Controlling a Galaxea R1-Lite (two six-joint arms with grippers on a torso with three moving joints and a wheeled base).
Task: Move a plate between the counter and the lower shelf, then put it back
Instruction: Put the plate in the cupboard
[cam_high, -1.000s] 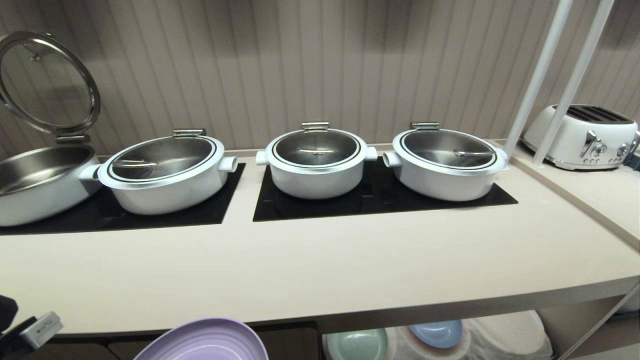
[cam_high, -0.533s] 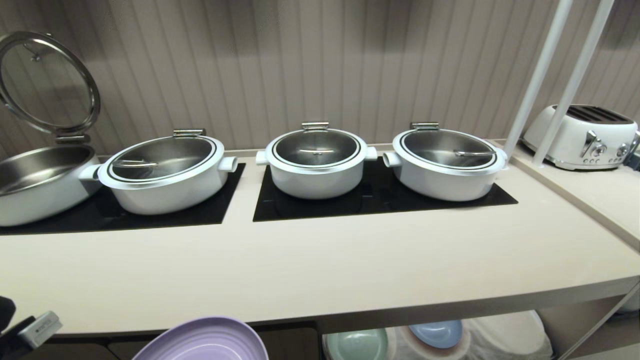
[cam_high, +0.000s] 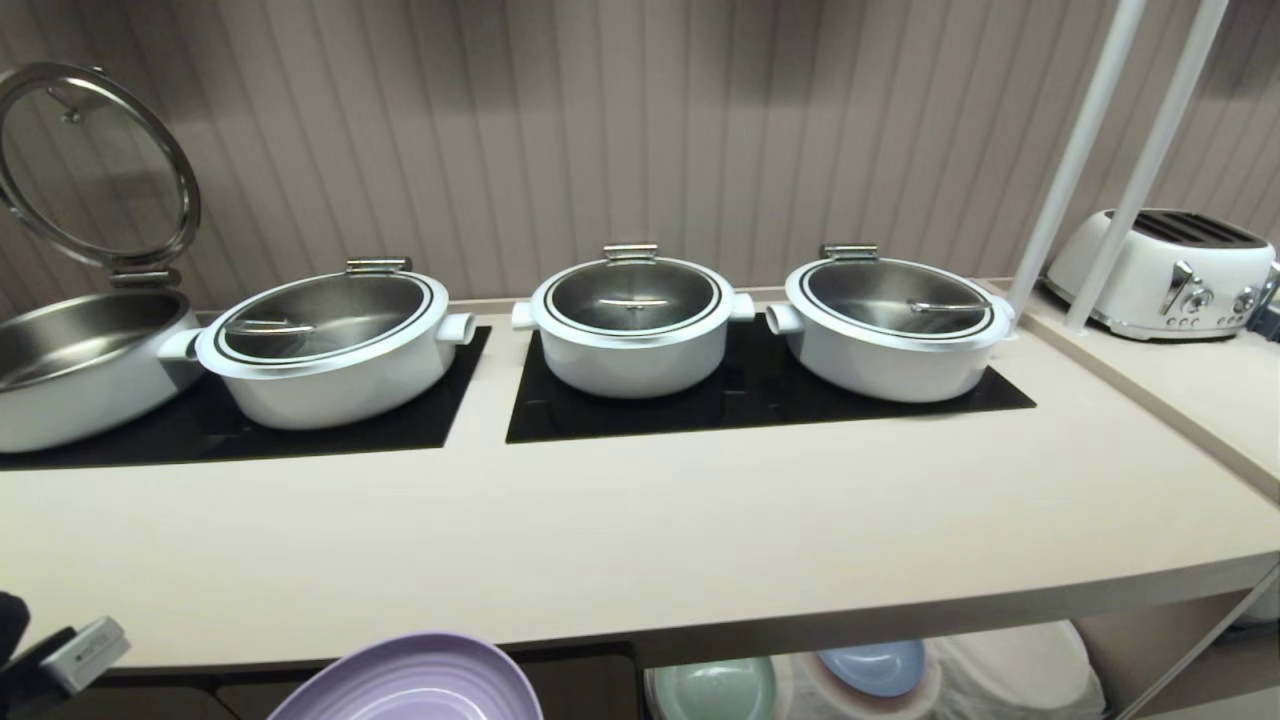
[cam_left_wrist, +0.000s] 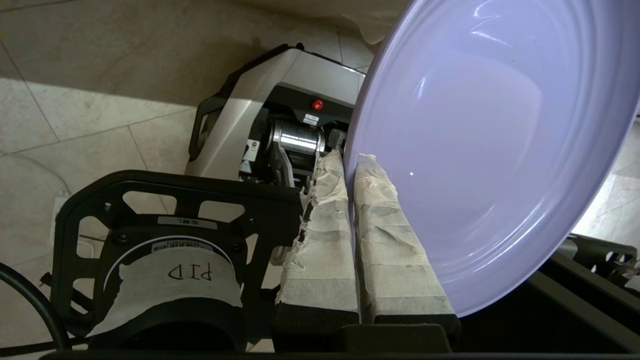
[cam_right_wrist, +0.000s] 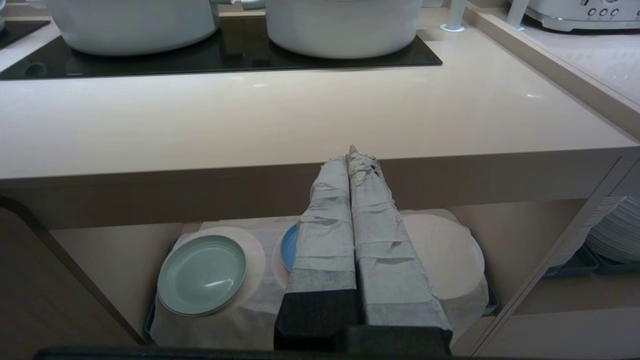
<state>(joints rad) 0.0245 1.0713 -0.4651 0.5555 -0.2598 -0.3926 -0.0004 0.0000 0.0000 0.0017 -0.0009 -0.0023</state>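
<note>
Presently: plate (cam_left_wrist: 480, 150), lavender, clamped by its rim in left pincer (cam_left_wrist: 350, 165), held below worktop (cam_high: 640, 540) front edge. Right pincer (cam_right_wrist: 352, 155) together, empty, before lower shelf (cam_right_wrist: 450, 260). Placement appears outstanding.

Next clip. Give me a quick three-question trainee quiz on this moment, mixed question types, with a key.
1. True or false: the left claw is shut on the rim of the lavender plate.
2. Which plates lie on the white cloth in the lower shelf? A) mint green plate and light blue plate B) two lavender C) none
3. Fill in: the right claw hangs in front of the counter, holding ____.

Key: 1 true; 2 A; 3 nothing
</note>
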